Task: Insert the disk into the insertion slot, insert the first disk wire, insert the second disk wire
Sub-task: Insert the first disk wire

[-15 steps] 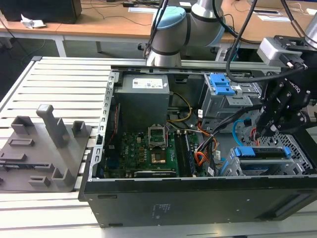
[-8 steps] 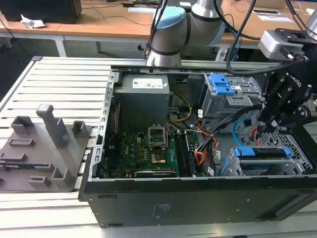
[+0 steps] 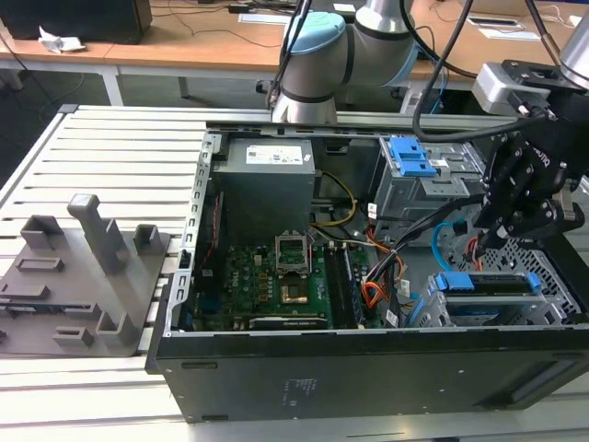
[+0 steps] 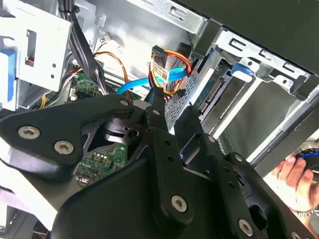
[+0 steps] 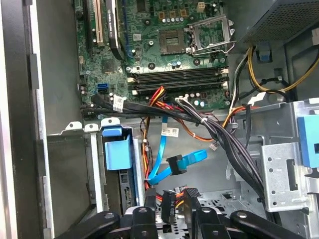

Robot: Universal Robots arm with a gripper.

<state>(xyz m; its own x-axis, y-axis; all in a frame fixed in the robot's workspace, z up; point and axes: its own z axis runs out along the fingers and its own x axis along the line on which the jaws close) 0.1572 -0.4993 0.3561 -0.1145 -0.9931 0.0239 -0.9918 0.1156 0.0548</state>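
The gripper point(image 3: 517, 214) hangs inside the open computer case point(image 3: 368, 378), over the corner at the exterior view's right and nearest the camera. Its fingers point(image 5: 145, 211) are part open around the dark plug of the first disk wire point(image 5: 168, 200), the bundle of orange and red strands. In the second wrist view the bundle point(image 4: 168, 62) rises just past the fingertips.

The disk point(image 3: 488, 284) lies seated in the insertion slot point(image 3: 555, 276), and its blue carrier runs flush along the cage's upper edge. In the first wrist view the carrier's blue tab point(image 5: 118, 150) sits against the slot's perforated wall point(image 5: 94, 164).

The second disk wire point(image 3: 444, 238) loops loose in the gap between the slot and the taller cage point(image 3: 414, 193) with the blue latch point(image 3: 409, 157). Its dark plug hangs free beside the plug between the fingers, close but apart.

That gap is narrow and crossed by black cable bundles point(image 5: 219, 134). The slot's rim bounds it on one side and the tall cage's edge on the other. The motherboard point(image 3: 276, 281) and the power supply point(image 3: 267, 180) fill the case's other half.

Outside the case's wall a person's hand point(image 4: 294, 174) rests near the slot's outer edge. On the slatted table point(image 3: 110, 147), a grey fixture point(image 3: 83, 267) stands well apart from the case.
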